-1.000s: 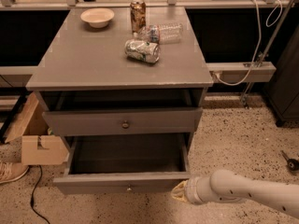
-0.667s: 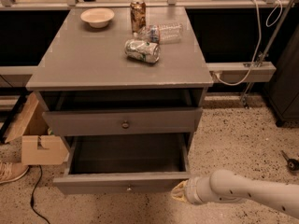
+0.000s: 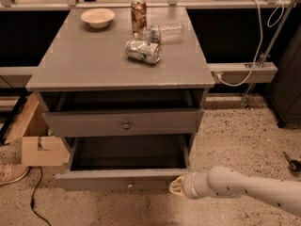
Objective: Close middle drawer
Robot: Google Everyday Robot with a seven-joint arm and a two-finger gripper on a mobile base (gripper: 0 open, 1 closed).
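The middle drawer is pulled far out of the grey cabinet. Its flat grey front faces me and carries a small pale knob, and its inside looks dark and empty. My gripper is at the end of the white arm that comes in from the lower right. It sits at the right end of the drawer front, touching or nearly touching it. Above, the taller drawer with a darker knob stands slightly open. The lowest drawer is out of view.
On the cabinet top are a pale bowl, an upright can, a can lying down and a clear plastic bottle. A cardboard box and a shoe lie at the left. A cable hangs at the right.
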